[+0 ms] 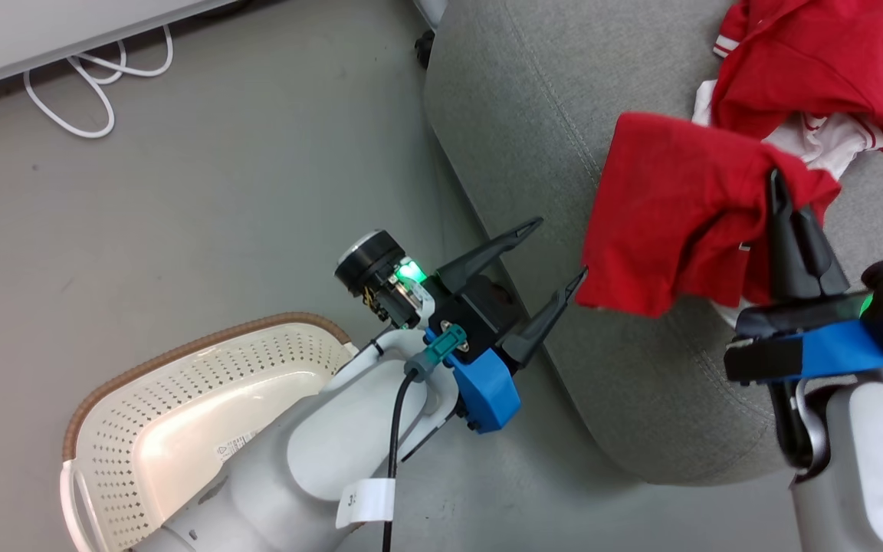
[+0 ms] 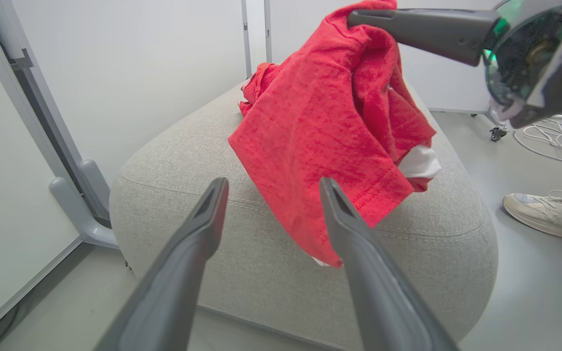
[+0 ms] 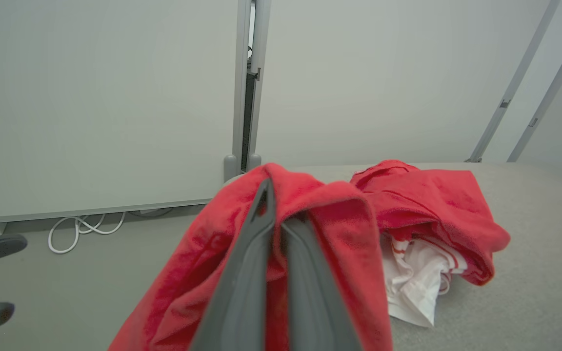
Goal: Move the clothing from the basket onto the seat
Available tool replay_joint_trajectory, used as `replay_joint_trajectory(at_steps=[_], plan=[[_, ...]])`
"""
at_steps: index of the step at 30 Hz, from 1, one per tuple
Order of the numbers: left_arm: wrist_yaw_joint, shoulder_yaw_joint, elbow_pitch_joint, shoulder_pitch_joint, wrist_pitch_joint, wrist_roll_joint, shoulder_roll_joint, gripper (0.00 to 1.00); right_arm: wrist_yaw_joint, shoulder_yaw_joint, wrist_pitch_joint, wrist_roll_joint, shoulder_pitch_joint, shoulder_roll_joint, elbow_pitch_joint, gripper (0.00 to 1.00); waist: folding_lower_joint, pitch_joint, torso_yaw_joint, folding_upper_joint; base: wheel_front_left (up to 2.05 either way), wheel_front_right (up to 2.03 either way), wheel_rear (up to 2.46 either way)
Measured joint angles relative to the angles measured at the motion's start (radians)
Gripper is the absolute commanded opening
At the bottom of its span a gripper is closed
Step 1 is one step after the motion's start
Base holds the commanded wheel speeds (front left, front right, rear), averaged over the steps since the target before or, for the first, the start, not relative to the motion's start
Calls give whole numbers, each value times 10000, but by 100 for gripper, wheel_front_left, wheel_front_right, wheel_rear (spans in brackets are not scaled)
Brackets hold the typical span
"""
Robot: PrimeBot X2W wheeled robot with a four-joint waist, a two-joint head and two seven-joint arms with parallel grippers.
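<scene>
Grey seat bears red clothing; floor bears basket.

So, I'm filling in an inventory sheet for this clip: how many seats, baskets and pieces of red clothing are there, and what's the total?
seat: 1
basket: 1
red clothing: 2, a held garment in the right gripper and a heap on the seat, which may contain more than one piece
total: 4
</scene>
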Motion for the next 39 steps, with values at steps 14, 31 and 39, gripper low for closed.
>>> replay_joint_trajectory(at_steps=[14,31,39], plan=[[267,146,-640,-962,382,201,606,100,0,-825,0,221,-3220,-1369,-1145,0,1,1603,62,0,0,0,0],[441,94,-1659,-1815,1064,546,1390,100,2,-4245,0,585,-5386,-4017,-295,0,2,4118,84,0,0,0,0],[454,40,-1931,-1948,1160,560,1494,100,2,-4778,0,366,-5190,-4132,1200,0,1,4490,152,0,0,0,0]])
